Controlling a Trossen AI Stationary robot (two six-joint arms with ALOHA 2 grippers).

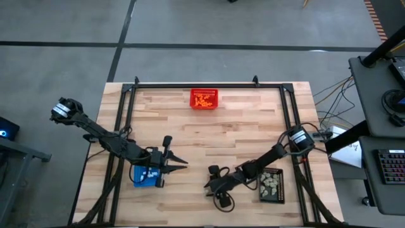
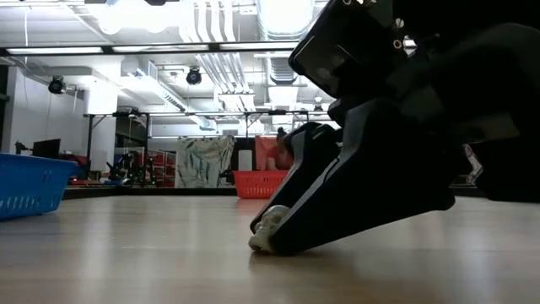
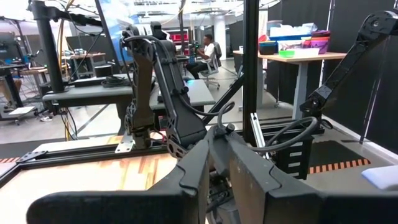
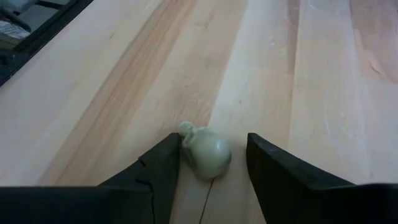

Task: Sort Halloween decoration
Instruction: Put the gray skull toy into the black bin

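A small pale grey-green trinket [image 4: 207, 152], round with a little knob, lies on the wooden table [image 4: 292, 74] near the front centre. My right gripper [image 4: 212, 142] slants down over it, open, with one finger on either side. The low view shows the trinket [image 2: 267, 228] on the table at the fingertips of my right gripper [image 2: 274, 241]. My left gripper [image 1: 182, 163] hangs level above the blue tray [image 1: 143, 178], slightly open, with nothing seen between its fingers [image 3: 211, 149]. My right gripper has one finger [image 4: 168, 155] right against the trinket's side [image 4: 188, 149], and I cannot tell whether it touches. The other finger [image 4: 261, 155] stands apart from it. The fingers come slanting down from the table's right, and the trinket rests on the table.
A black tray [image 1: 279, 192] with several pale trinkets sits at the front right, close behind my right arm. A red mesh basket [image 1: 204, 99] with orange pieces stands at the far edge. The blue tray also shows at the left of the low view [image 2: 29, 181]. Bare wood lies between them.
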